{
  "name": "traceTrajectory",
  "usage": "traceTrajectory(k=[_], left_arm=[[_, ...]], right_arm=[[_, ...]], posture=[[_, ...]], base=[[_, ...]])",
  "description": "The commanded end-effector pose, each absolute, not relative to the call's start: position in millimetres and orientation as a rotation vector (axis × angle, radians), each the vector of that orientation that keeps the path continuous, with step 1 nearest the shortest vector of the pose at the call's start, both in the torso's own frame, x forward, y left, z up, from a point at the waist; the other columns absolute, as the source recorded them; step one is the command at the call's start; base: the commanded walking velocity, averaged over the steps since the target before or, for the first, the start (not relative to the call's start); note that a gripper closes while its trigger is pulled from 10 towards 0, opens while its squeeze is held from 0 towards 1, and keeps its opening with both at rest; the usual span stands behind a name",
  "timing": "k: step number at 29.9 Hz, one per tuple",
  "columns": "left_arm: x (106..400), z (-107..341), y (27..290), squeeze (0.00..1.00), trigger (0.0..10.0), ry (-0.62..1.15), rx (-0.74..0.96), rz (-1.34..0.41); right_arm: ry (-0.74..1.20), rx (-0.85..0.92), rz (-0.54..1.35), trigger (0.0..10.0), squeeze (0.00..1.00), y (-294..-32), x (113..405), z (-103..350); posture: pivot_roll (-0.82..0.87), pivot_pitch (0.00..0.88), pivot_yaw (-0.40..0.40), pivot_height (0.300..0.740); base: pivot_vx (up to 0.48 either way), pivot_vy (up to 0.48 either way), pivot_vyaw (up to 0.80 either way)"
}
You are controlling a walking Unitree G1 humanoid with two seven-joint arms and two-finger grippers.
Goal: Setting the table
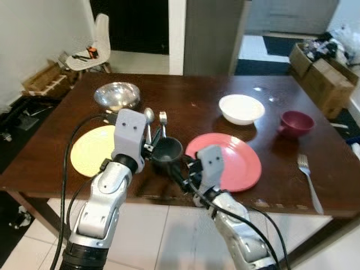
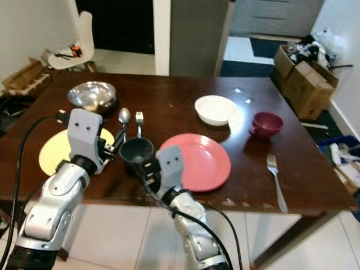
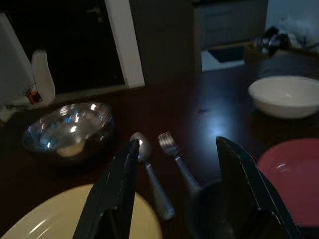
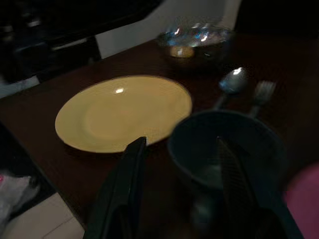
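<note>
1. Right gripper [image 4: 174, 189] was down at the near table edge, fingers spread wide, with the dark cup [image 1: 167, 149] sitting right ahead of them. One finger looked to be past the cup's rim, but nothing was clamped yet. My guess is it was lining up a grab on the cup.
2. Left gripper [image 3: 174, 184] was also spread apart and holding nothing. It hovered over the gap between the yellow plate [image 1: 93, 149] and the cup, aimed toward the spoon [image 3: 149, 174] and small fork [image 3: 177, 159].
3. Spoon and fork lay side by side just behind the cup. That put the cup in front of them, so moving it first would probably make sense.
4. Red plate [image 1: 233, 160] was just beside the cup on the right. Further back were a steel bowl [image 1: 117, 95], a white bowl [image 1: 242, 108] and a maroon cup [image 1: 296, 123], and a second fork [image 1: 309, 183] sat well to the right.
5. The head views showed the whole table [image 1: 197, 93] layout. The wrist views were dark but showed the finger gaps far better. The left wrist view also caught the yellow plate's reflection on the outside of the steel bowl.
</note>
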State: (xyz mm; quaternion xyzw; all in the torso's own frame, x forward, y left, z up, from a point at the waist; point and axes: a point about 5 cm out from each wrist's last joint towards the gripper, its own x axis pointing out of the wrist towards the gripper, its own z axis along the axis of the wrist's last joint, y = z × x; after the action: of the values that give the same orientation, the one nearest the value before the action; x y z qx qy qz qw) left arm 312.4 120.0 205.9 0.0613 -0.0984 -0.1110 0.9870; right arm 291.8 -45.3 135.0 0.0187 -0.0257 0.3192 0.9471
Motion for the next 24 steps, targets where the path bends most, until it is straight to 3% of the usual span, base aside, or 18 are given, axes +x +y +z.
traceTrajectory(k=[1, 8, 12, 18, 21, 24], left_arm=[[311.1, 203.6, 125.1, 0.00, 10.0, -0.181, 0.122, -0.225], [309.9, 211.3, 136.8, 0.00, 10.0, -0.207, 0.156, -0.231], [312.0, 213.1, 142.7, 0.00, 10.0, -0.212, 0.164, -0.213], [312.7, 214.5, 141.0, 0.00, 10.0, -0.218, 0.158, -0.215], [313.2, 216.4, 131.7, 0.00, 10.0, -0.216, 0.144, -0.257], [312.1, 214.7, 128.9, 0.00, 10.0, -0.208, 0.146, -0.274]], right_arm=[[-0.052, 0.002, 0.669, 10.0, 0.00, -43.0, 289.5, 132.6], [-0.053, -0.099, 0.526, 10.0, 0.00, -56.6, 287.1, 129.0], [-0.102, -0.177, 0.311, 10.0, 0.00, -77.8, 288.0, 134.1], [-0.152, -0.177, 0.258, 10.0, 0.00, -87.0, 289.1, 141.7], [-0.274, -0.172, 0.098, 10.0, 0.00, -123.8, 296.8, 167.6], [-0.279, -0.176, 0.053, 10.0, 0.00, -134.5, 299.4, 171.4]], posture=[[0.02, 0.000, 0.097, 0.740], [0.02, 0.000, 0.097, 0.740], [0.01, 0.000, 0.097, 0.740], [0.00, 0.000, 0.102, 0.740], [-0.01, 0.000, 0.106, 0.740], [-0.01, 0.000, 0.108, 0.740]], base=[[0.000, 0.000, 0.00], [0.000, 0.000, 0.00], [0.000, 0.000, 0.00], [0.000, 0.000, 0.00], [0.000, 0.000, 0.00], [0.000, 0.000, 0.00]])
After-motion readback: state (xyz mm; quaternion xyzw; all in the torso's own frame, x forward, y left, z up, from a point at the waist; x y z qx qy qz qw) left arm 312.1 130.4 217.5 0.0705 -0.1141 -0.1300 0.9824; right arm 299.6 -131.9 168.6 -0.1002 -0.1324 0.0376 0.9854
